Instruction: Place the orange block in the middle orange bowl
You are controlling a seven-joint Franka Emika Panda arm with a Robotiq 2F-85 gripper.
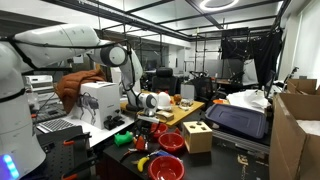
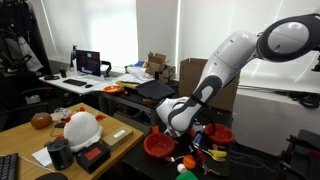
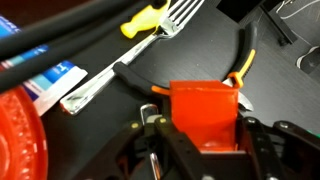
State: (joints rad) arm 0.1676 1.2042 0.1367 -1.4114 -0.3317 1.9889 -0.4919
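Above the dark table, in an exterior view, our gripper (image 1: 146, 122) hangs near an orange bowl (image 1: 171, 141). Again in an exterior view, it hovers among bowls (image 2: 158, 146). At the wrist, the jaws are closing around the orange block (image 3: 205, 112). We judge the pickup under way and the placing left.

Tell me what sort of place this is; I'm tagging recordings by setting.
Probably a robotics lab or workshop: a robot arm, an open laptop and stacked cardboard boxes.
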